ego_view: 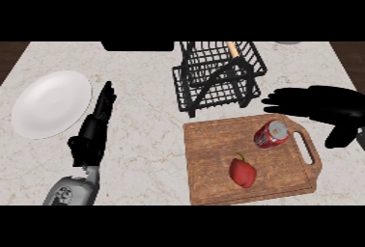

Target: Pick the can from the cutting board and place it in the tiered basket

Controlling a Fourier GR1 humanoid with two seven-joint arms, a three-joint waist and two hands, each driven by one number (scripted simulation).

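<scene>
The reaching step seems to be in hand: the can (272, 134) is not yet gripped. It stands upright on the cutting board (214, 159), a red can with a silver top. The right hand (321, 107) is spread open just above it; the left hand (94, 130) is rested open near the plate (50, 103). Next, the fingers must be lowered and curled round the can before it is carried to the basket (217, 72).
</scene>
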